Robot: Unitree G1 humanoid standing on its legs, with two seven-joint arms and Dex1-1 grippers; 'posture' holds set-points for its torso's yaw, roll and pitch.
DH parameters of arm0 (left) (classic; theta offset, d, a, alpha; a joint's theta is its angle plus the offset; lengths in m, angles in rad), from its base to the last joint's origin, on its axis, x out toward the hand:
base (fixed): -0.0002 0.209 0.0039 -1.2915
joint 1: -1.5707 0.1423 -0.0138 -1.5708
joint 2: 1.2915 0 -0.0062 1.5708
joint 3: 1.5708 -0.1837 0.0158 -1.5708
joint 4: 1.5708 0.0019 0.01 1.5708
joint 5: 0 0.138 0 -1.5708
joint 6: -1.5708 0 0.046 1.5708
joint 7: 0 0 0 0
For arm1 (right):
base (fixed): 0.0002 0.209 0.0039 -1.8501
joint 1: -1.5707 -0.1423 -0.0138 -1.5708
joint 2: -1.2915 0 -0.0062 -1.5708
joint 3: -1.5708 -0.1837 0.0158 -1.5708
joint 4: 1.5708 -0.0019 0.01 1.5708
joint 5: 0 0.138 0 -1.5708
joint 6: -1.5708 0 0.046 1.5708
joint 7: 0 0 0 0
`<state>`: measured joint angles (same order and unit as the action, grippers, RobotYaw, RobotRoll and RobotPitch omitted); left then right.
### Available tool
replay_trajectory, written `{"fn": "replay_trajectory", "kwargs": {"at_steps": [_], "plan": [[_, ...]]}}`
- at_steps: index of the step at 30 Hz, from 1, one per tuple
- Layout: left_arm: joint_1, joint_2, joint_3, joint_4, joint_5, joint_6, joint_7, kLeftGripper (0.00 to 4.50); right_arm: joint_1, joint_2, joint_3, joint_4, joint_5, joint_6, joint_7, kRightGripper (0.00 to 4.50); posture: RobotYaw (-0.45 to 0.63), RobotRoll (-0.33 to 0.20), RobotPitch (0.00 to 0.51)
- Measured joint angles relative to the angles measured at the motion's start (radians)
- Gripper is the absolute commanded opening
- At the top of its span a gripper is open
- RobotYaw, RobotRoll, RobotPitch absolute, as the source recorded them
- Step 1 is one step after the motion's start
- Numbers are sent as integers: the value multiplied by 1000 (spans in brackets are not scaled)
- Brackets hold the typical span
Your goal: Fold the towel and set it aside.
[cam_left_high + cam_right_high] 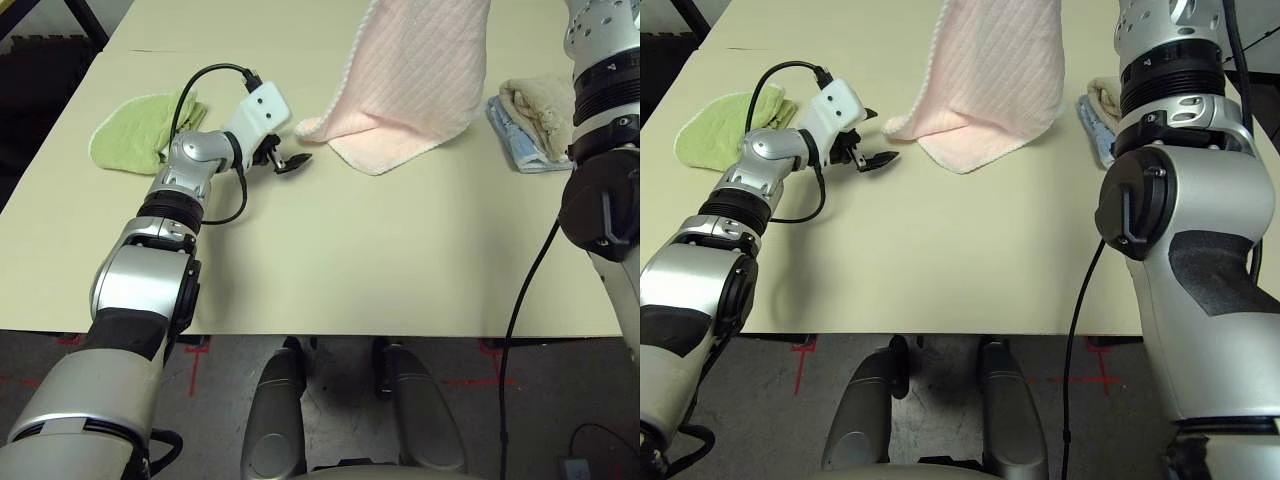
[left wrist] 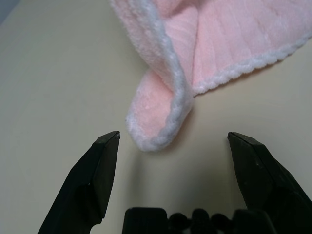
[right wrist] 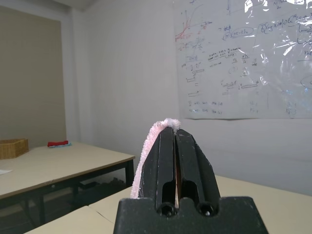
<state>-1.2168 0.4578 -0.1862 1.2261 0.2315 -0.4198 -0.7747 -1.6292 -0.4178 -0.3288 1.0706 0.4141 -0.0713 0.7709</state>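
The pale pink towel (image 1: 405, 85) hangs from above, its lower edge and one corner resting on the table. My right gripper (image 3: 174, 134) is shut on the towel's top edge, a pink fringe showing beside its fingers. The right arm (image 1: 1180, 200) stands raised at the right. My left gripper (image 1: 290, 160) sits low on the table just left of the towel's trailing corner (image 2: 156, 129), open, with that white-trimmed corner lying just ahead of its two fingers and touching neither.
A lime-green cloth (image 1: 135, 128) lies at the left behind my left arm. Folded beige and light-blue towels (image 1: 530, 125) sit at the right by the right arm. The tan table (image 1: 380, 260) has bare room in front.
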Motion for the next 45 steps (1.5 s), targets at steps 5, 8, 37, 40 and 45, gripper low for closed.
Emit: {"fn": "replay_trajectory", "kwargs": {"at_steps": [5, 8, 37, 40, 45], "plan": [[-5, 6, -25, 11, 50, -32, 58, 4485, 0, 0, 0, 1, 0, 0, 0, 0, -44, 0, 232], [-18, 6, -29, 14, 67, -43, 90, 3924, 0, 0, 0, 1, 0, 0, 0, 0, -44, 0, 232], [-106, 122, 162, 40, -51, 127, 96, 39, 272, -112, 4, -90, -56, 35, -79, 0, -13, 0, 244], [-155, 184, 230, 6, -119, 235, 60, 39, 390, -163, 28, -95, -101, 70, -95, 0, 5, 0, 248], [-239, 255, 223, -44, -129, 338, -12, 39, 492, -214, 82, -168, -109, 272, 26, 0, 13, 0, 253]]}}
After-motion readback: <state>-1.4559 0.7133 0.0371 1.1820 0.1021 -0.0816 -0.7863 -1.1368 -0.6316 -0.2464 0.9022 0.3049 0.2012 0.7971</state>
